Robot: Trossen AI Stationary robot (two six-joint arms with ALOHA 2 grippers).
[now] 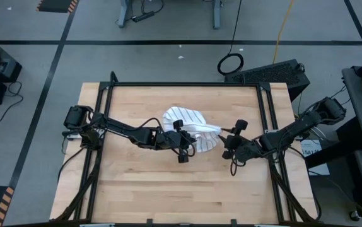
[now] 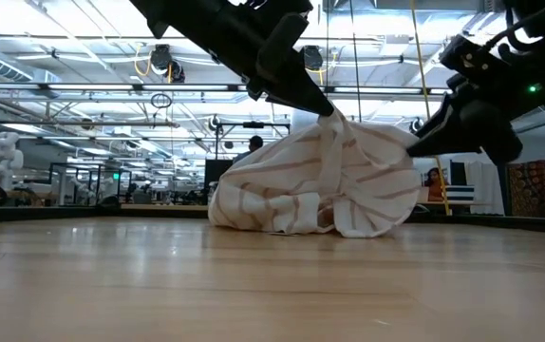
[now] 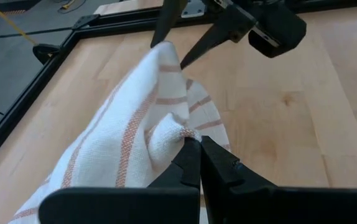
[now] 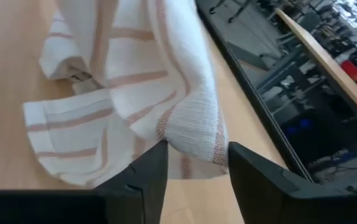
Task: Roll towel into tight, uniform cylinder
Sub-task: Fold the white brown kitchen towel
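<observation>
The white towel with thin stripes (image 1: 187,123) lies bunched in a heap at the table's middle, its lower folds (image 2: 282,220) on the wood. My left gripper (image 1: 188,141) comes from the table's left and is shut on a raised fold at the heap's near side. My right gripper (image 1: 222,131) comes from the right and is part open around a drawn-out corner of the towel. The towel also shows in the left wrist view (image 3: 122,130) and the right wrist view (image 4: 129,93). My left gripper pinches a bunched fold of the towel (image 3: 180,133) between its two fingers, of several layers. In the low view the fold stands up as a peak (image 2: 329,122) under the slanting fingers, while the towel's lower part stays on the table. My right gripper has a thick folded corner of the towel (image 4: 194,134) between its two fingers, with several layers. The fingers come nearly level from the table's right. The corner is raised off the wood (image 2: 407,142) and drawn toward the gripper; the rest hangs to the table.
Bare wooden tabletop (image 1: 168,189) lies around the towel on all sides. A black metal frame (image 1: 187,84) runs along the table's edges. Beyond the table are cables and equipment on the floor (image 1: 231,63).
</observation>
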